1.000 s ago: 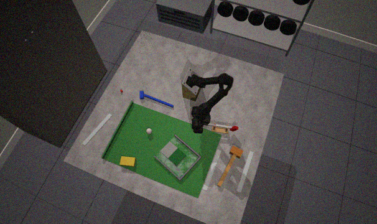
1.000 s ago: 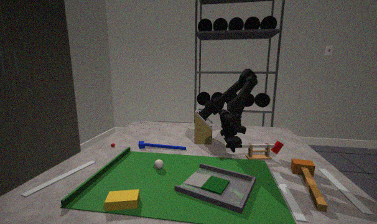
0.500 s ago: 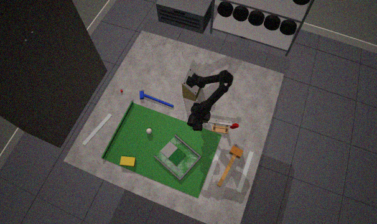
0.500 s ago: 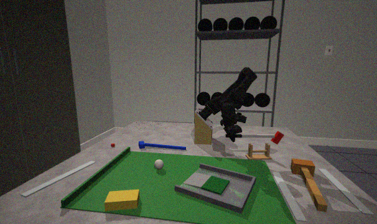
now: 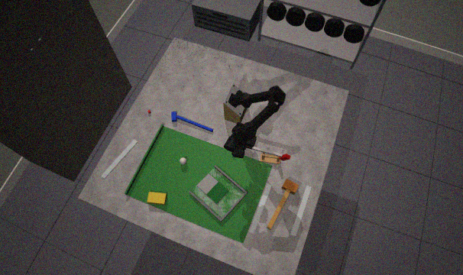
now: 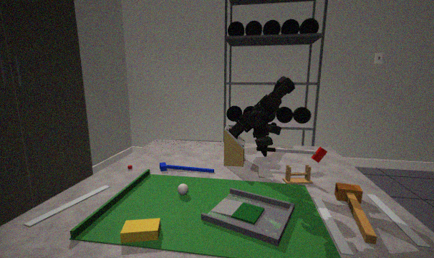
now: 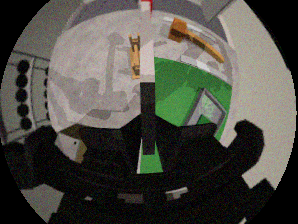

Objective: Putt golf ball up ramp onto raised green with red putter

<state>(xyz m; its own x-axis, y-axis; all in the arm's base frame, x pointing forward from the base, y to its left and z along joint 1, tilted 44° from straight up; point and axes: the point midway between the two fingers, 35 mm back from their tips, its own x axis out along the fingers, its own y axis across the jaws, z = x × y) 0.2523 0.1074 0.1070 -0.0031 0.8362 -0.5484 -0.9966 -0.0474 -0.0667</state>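
My gripper (image 5: 237,148) (image 6: 265,150) (image 7: 146,116) is shut on the dark grip of the red putter (image 5: 286,156) (image 6: 319,154) (image 7: 147,65). The putter's pale shaft runs out to its red head, raised above the wooden stand (image 5: 270,160) (image 6: 298,180) (image 7: 134,57). The white golf ball (image 5: 182,160) (image 6: 182,189) lies on the green mat (image 5: 166,147) (image 6: 138,201) (image 7: 175,75). The grey ramp (image 5: 208,184) (image 6: 221,208), with raised side walls, leads to the raised green (image 5: 218,193) (image 6: 248,213). The ball is outside it, on the mat's left half.
A blue club (image 5: 194,123) (image 6: 190,168) lies behind the mat. A yellow block (image 5: 157,198) (image 6: 140,230) is at its front left. An orange mallet (image 5: 279,209) (image 6: 360,215) (image 7: 202,43) lies right. A dark green rail (image 5: 144,160) (image 6: 111,204) edges the mat's left. A small red cube (image 5: 149,111) (image 6: 129,167) lies farther left.
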